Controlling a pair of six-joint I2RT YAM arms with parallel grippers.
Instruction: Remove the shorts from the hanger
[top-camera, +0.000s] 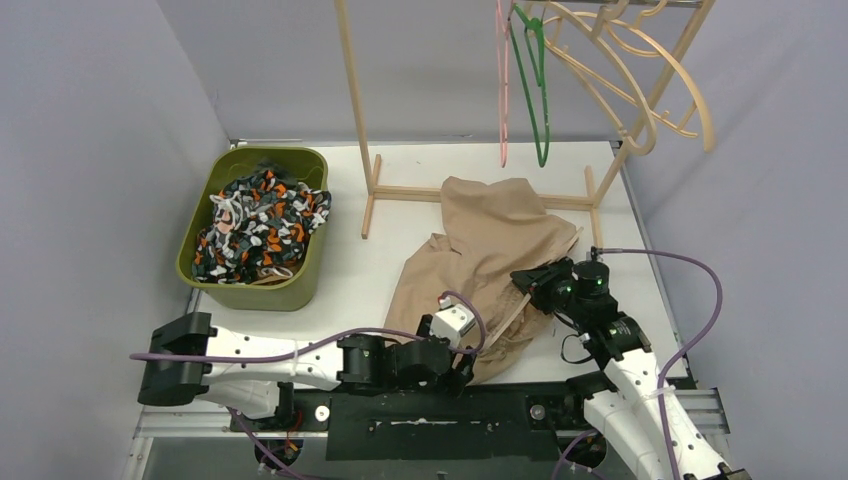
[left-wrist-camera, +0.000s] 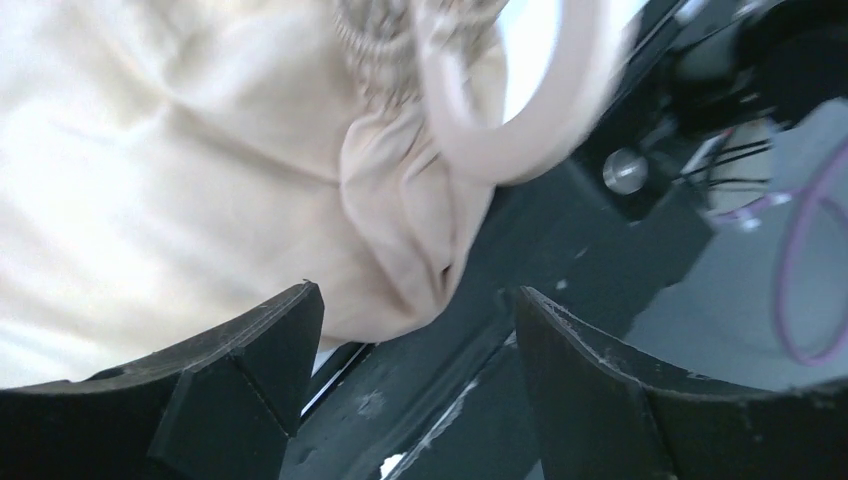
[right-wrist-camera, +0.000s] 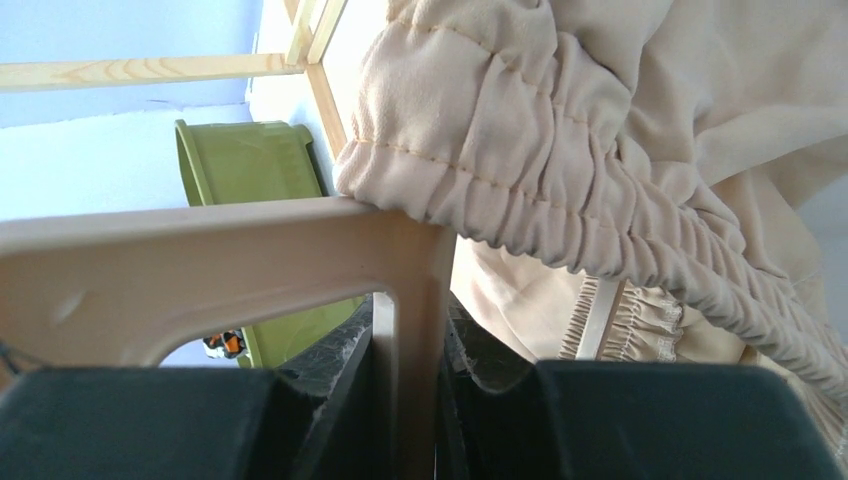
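The soft beige cloth shorts (top-camera: 490, 250) with a gathered waistband lie crumpled on the white desk (top-camera: 400, 180) near the middle of its near edge, their waistband draped over one arm of a flat-armed beige hanger (right-wrist-camera: 200, 260). The right end effector (right-wrist-camera: 405, 340) is clamped narrowly on that hanger's upright strut. The left end effector (left-wrist-camera: 415, 330) stands wide with nothing between its jaws, just beside a fold of cloth at the near edge. To do this step well, the right should probably hold the hanger steady. The left should pinch cloth alone, clear of the hanger, then draw it along the arm towards its tip so the gathers slide off rather than bunch and snag.
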